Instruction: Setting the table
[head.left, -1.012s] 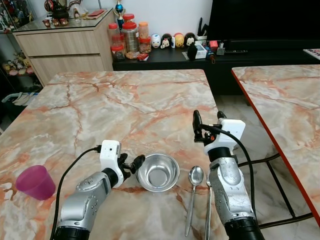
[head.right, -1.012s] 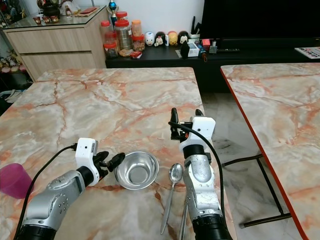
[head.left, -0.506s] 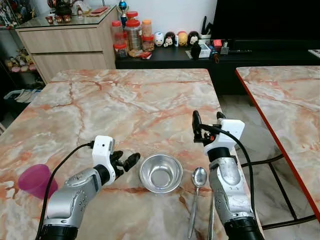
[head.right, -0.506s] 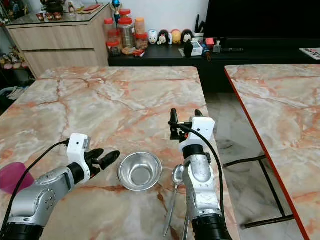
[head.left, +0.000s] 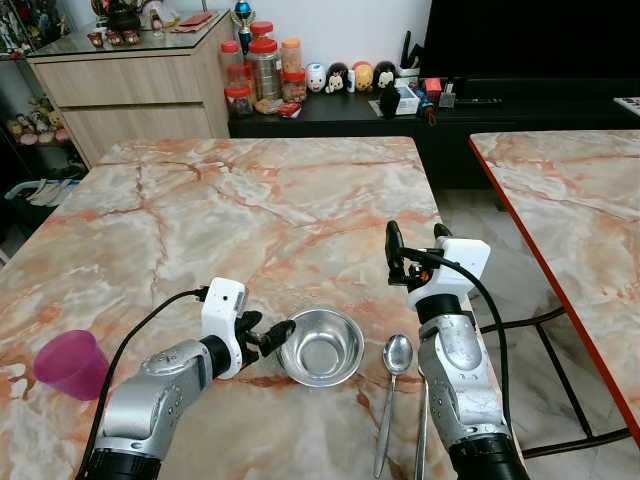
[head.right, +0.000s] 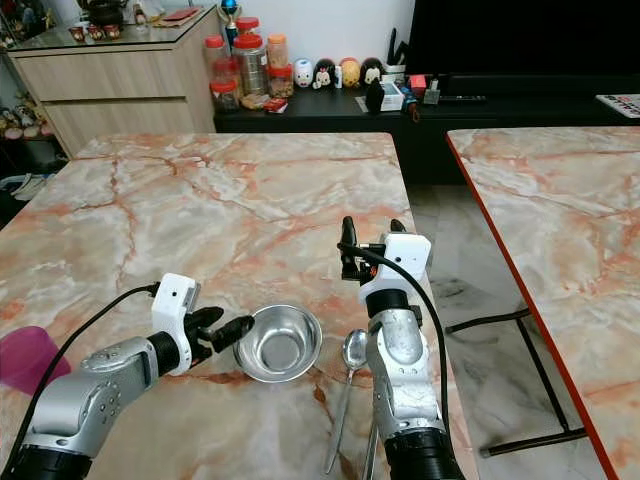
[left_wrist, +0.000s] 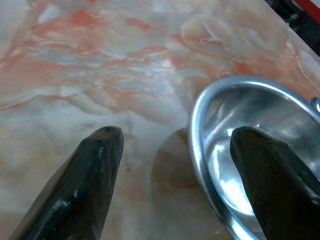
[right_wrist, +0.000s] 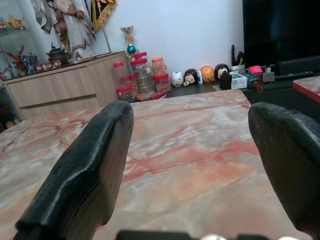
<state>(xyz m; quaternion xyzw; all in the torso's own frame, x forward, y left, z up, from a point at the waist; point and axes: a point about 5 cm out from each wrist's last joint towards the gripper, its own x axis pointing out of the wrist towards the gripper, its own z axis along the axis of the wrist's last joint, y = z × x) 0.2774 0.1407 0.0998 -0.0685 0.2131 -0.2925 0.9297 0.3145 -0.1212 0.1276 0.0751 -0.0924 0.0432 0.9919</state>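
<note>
On the marble table I see a steel bowl near the front edge. My left gripper is just beside its left rim, with fingers apart. A spoon lies right of the bowl, beside my right arm. My right gripper points forward above the table, fingers apart. A pink cup stands far left.

Steel bowl, spoon and pink cup on the marble table

A shiny steel bowl sits upright and empty near the table's near edge. Just beside it on the right lies a metal spoon, bowl end pointing away, with a second utensil's handle alongside. A translucent pink cup stands upright well apart, far left.
</note>
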